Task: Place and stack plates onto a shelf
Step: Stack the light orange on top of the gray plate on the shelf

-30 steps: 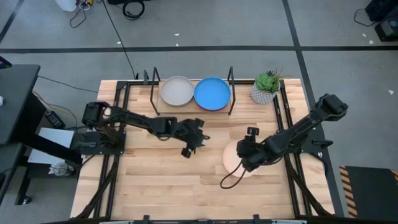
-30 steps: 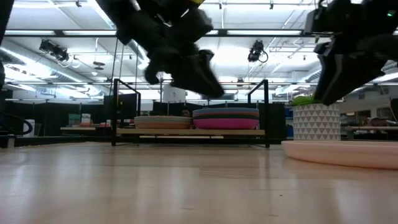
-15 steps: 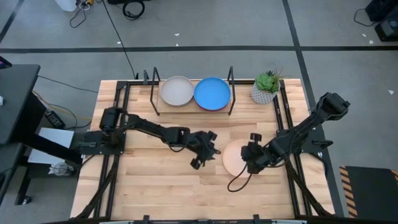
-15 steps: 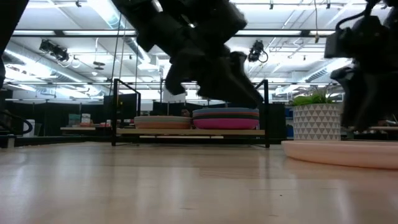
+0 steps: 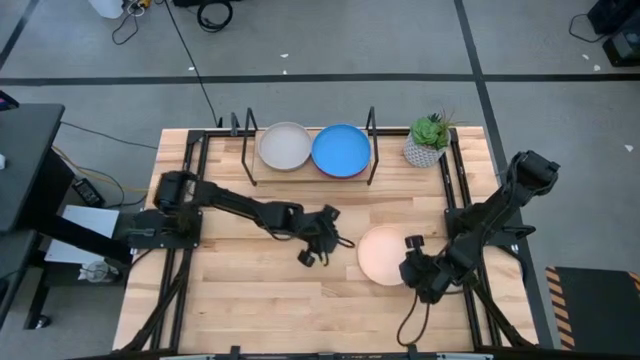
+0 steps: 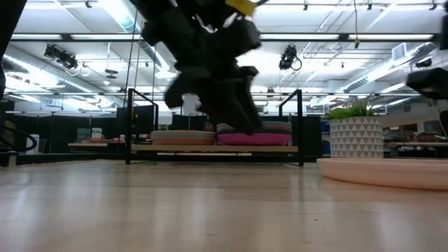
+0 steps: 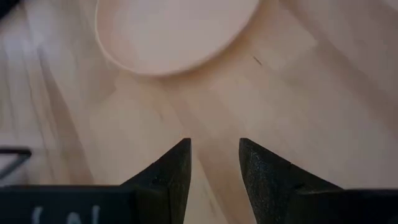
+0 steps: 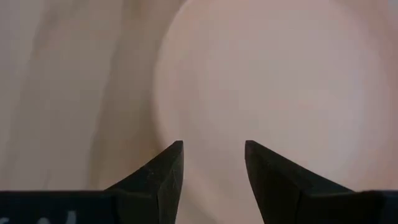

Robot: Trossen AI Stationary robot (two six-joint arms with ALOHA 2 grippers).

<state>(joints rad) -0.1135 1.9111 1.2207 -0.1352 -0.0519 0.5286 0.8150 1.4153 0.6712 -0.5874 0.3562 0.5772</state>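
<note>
Your left gripper (image 5: pixel 322 243) hangs over the bare middle of the light-wood worktop (image 5: pixel 250 290), fingers (image 7: pixel 171 171) parted with nothing between them. Ahead of those fingers, just beyond their tips, lies the round shallow peach plate (image 5: pixel 384 254), flat on the worktop and touching neither finger. In the left wrist view the same plate (image 7: pixel 171 34) sits past the fingertips with bare wood between.

Your right gripper (image 5: pixel 420 272) sits at the peach plate's edge on the side opposite the left gripper. Its fingers (image 8: pixel 166 177) are spread apart, empty, and the plate (image 8: pixel 273 81) fills the space in front of them. Whether they touch its rim you cannot tell.

The low light-wood shelf with black metal end frames (image 5: pixel 310 175) stands at the far edge of the worktop, well apart from both sets of fingers. On it, side by side: a round grey plate (image 5: pixel 285 146) topping one stack and a bright blue round plate (image 5: pixel 341 150) topping the other. In the low view, a magenta plate (image 6: pixel 269 138) shows lower in the blue stack, partly behind the left arm.

A small potted green plant in a white patterned pot (image 5: pixel 429 140) stands just beside the shelf's end, beyond the right gripper.
</note>
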